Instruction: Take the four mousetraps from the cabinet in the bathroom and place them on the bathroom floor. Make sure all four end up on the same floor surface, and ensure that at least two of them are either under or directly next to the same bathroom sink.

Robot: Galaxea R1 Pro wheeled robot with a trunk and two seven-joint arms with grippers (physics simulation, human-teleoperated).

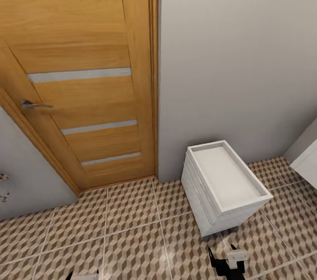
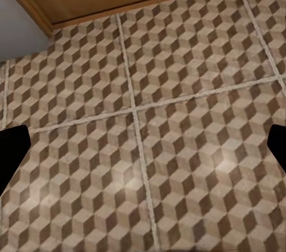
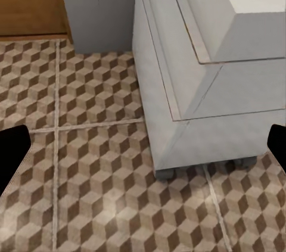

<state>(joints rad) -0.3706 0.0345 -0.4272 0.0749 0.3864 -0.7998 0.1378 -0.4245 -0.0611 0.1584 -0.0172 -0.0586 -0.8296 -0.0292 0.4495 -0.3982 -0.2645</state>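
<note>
Tiles of the bathroom floor [image 1: 132, 227], large squares printed with brown, beige and white cubes and edged by pale grout, spread beneath the robot to the walls. On them, against the grey wall [image 1: 237, 50], stands a small white drawer unit [image 1: 222, 187]. An orange-brown wooden door [image 1: 79, 77] with a metal handle [image 1: 33, 105] is closed. Both the left gripper [image 2: 143, 151] and the right gripper [image 3: 143, 151] have their black fingers spread wide, holding nothing.

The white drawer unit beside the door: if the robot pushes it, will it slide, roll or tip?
The white drawer unit looks boxy and rigid, so it would probably move as one piece. Small dark feet, possibly casters, show under it in the right wrist view, so it may roll or slide over the smooth tiled floor. Being low and wide, it seems unlikely to tip.
</note>
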